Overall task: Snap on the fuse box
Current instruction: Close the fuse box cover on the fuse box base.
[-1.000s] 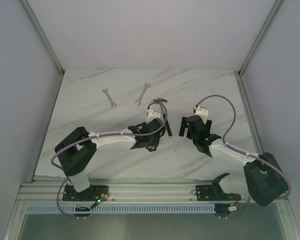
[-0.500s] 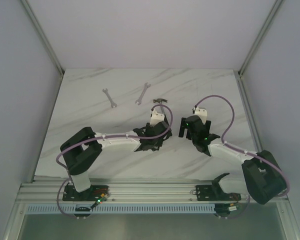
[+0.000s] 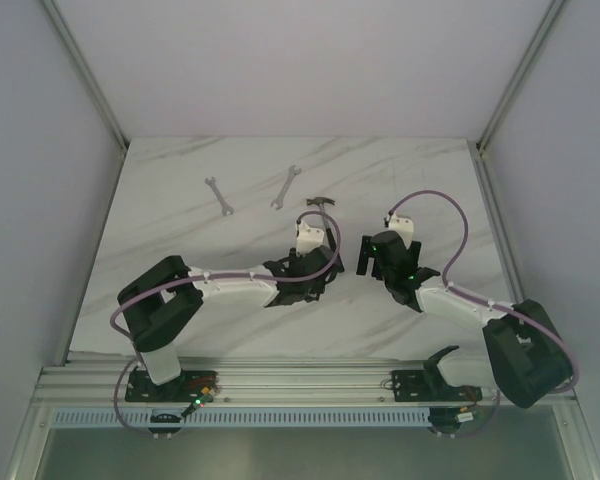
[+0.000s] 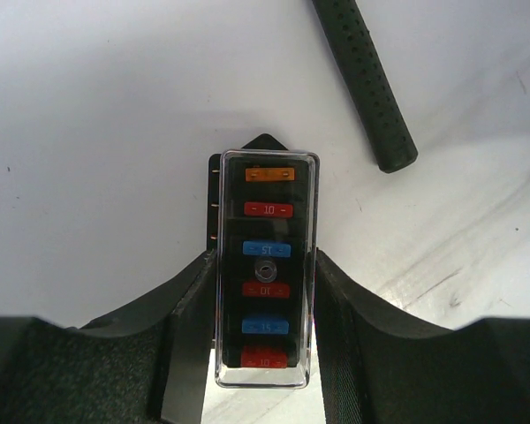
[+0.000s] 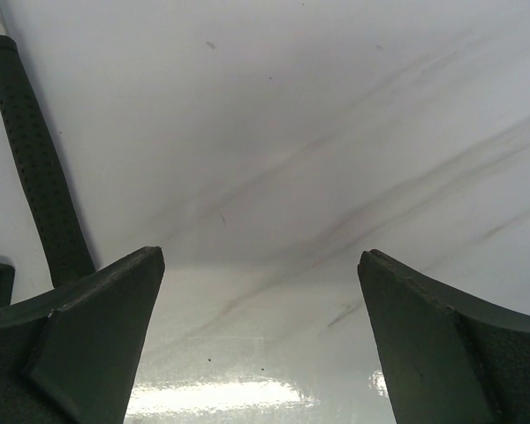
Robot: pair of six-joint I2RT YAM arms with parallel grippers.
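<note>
In the left wrist view the fuse box (image 4: 267,265) lies on the marble table, a black box under a clear cover with orange, red and blue fuses in a row. My left gripper (image 4: 265,269) straddles its near half, with both fingers (image 4: 190,318) pressed against the cover's long sides. In the top view the left gripper (image 3: 318,265) hides the box. My right gripper (image 5: 261,256) is wide open and empty over bare table, and in the top view (image 3: 368,256) it sits just right of the left gripper.
A hammer with a black dimpled handle (image 4: 364,84) lies just beyond and right of the box, its head (image 3: 321,203) farther back. The handle also shows at the left of the right wrist view (image 5: 37,159). Two wrenches (image 3: 218,195) (image 3: 285,187) lie at the back left.
My left arm has reached to the right and its gripper has settled lower, beside the hammer handle. The right arm has hardly moved.
</note>
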